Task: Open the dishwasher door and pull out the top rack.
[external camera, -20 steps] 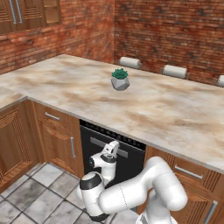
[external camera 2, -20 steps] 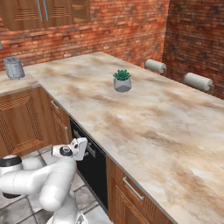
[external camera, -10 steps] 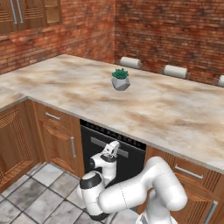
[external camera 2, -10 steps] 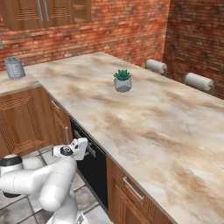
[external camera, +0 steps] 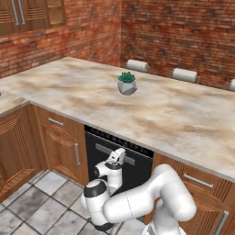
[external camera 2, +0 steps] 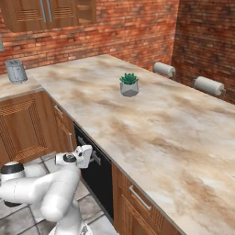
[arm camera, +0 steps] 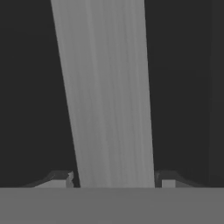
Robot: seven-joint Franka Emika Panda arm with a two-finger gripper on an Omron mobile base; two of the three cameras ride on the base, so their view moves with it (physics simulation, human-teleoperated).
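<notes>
Dishwasher door (external camera: 137, 170): black panel, closed, set upright beneath marbled surface (external camera: 183, 119), between brown wooden cabinets (external camera: 62, 142). Silver bar handle (arm camera: 107, 96) seen close in hand view, running between the two finger tips (arm camera: 65, 179), each tip just beside an edge of the bar. Gripper (external camera: 120, 155) held against upper part of door; jaws clamped on handle. Small potted succulent (external camera: 127, 83) stood on surface, well apart. Stool backs stood behind counter, by brick wall.
</notes>
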